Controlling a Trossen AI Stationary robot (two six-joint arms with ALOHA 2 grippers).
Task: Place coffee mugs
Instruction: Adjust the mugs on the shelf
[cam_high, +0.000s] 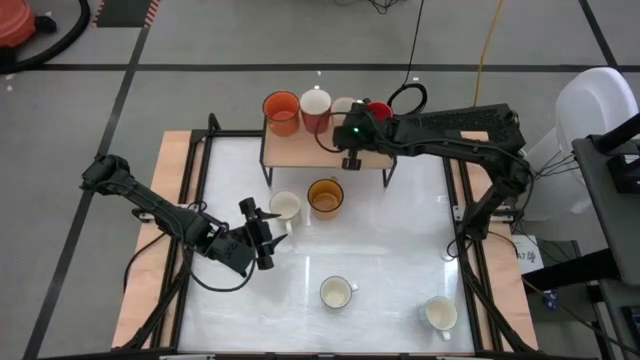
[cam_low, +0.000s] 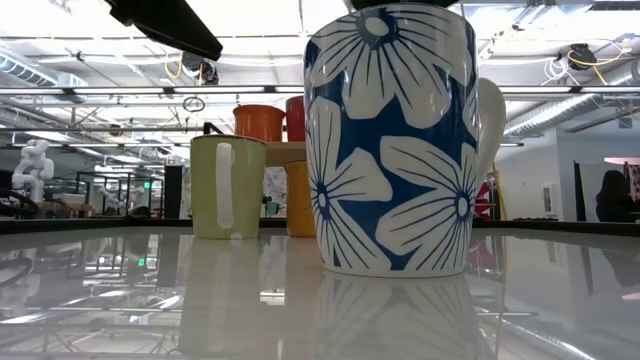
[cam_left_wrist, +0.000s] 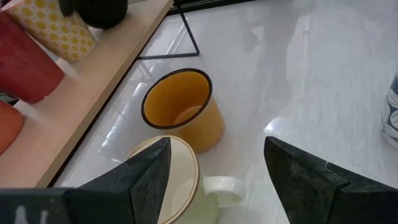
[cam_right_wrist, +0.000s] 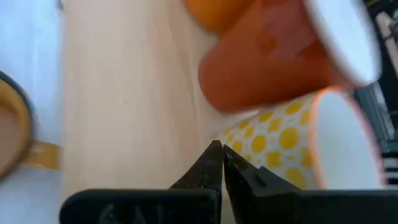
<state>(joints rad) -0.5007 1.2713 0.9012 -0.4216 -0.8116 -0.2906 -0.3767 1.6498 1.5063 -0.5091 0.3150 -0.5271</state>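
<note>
Cream mug beyond spread left end effector fingers | right end effector closed, empty

Eight mugs in all. Four stand on the one wooden shelf at the table's far edge: an orange mug, a red mug, a yellow-dotted mug and a second red mug. Four more stand on the white tabletop: an amber mug, a cream mug, a blue mug with white flowers and a pale mug. There are two arms, the left arm and the right arm.

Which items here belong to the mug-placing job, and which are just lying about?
Job: orange mug, red mug, yellow-dotted mug, amber mug, cream mug, blue mug with white flowers, white mug, wooden shelf.
Lying about: cables, red bucket.
</note>
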